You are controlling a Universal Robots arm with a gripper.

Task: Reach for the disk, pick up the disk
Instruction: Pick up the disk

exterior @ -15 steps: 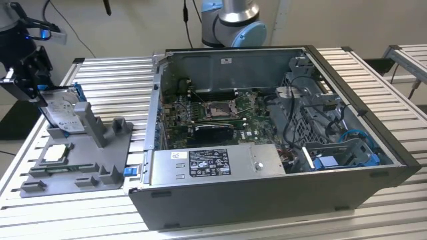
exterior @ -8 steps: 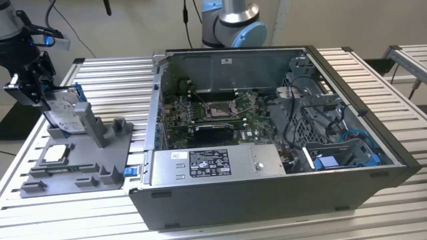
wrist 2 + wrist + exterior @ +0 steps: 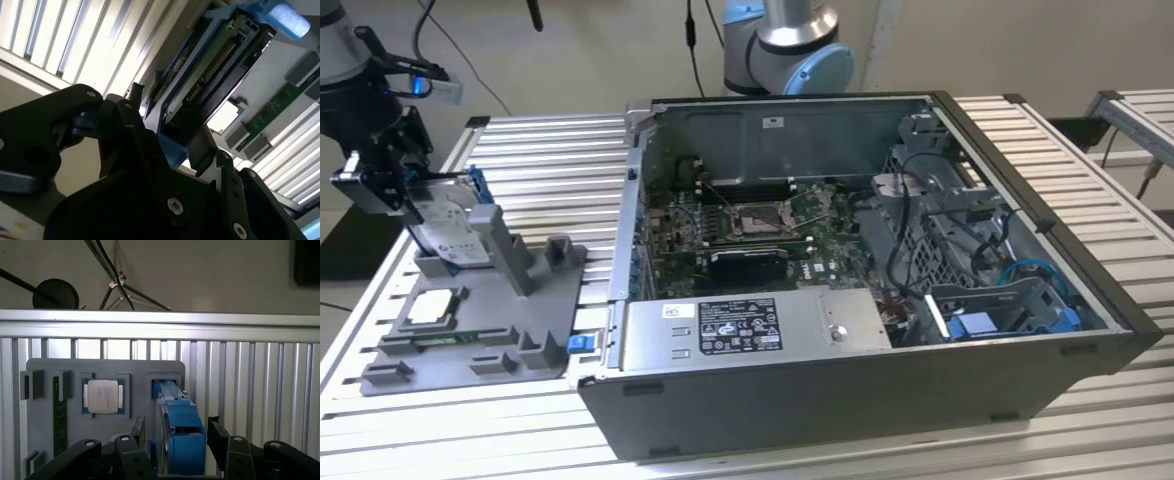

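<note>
The disk (image 3: 451,228) stands on edge in a slot at the back of the grey fixture (image 3: 534,310), its white label and blue bracket showing, at the exterior view's left. My gripper (image 3: 411,203) is lowered over its upper end. In the first wrist view the disk (image 3: 179,412) sits between the two black fingers (image 3: 138,431), with a thin gap on each side, so the gripper (image 3: 176,434) is open around it. In the second wrist view the disk's connector edge (image 3: 210,65) runs out from between the fingers of the gripper (image 3: 172,137).
The fixture also carries a square silver chip (image 3: 103,396) and a green memory stick (image 3: 59,415). An open computer case (image 3: 854,400) with a silver power supply (image 3: 747,325) takes up the middle of the slatted table (image 3: 547,140). A second arm's base (image 3: 781,45) stands behind it.
</note>
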